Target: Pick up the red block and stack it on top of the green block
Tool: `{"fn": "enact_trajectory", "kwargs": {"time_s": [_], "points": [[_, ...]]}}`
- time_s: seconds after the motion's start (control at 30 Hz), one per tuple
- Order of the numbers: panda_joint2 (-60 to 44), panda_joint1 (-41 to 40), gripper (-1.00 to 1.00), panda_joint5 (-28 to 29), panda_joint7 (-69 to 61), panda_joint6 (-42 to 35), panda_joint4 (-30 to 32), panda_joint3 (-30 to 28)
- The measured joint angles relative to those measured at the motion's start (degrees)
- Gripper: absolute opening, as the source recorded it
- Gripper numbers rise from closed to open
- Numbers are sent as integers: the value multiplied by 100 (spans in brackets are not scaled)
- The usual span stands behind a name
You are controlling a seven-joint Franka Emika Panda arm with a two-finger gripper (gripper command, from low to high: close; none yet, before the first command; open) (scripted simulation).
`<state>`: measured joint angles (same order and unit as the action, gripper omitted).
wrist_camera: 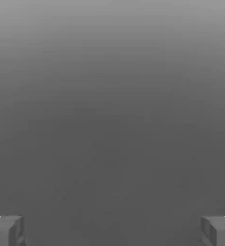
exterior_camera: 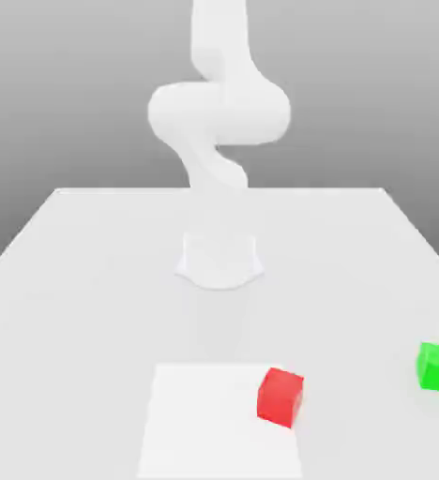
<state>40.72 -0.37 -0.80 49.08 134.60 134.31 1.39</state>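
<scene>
The claw is spread wide with nothing between its fingers, and the coming move turns on the red cube, which sits out beyond the arm's base, turned askew at the white square's edge.

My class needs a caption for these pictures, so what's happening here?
Nothing is being handled yet: the robot arm's jaws stand wide apart with nothing between them. The red block sits at the edge of a white patch on the table. The green block is apart from it, toward the exterior view's right, so they are not stacked.
</scene>
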Motion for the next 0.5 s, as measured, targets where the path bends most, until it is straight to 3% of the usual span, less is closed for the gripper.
{"fn": "enact_trajectory", "kwargs": {"time_s": [0.5], "points": [[-3151,-135,0,-60,2310,1739,1549,947]]}}
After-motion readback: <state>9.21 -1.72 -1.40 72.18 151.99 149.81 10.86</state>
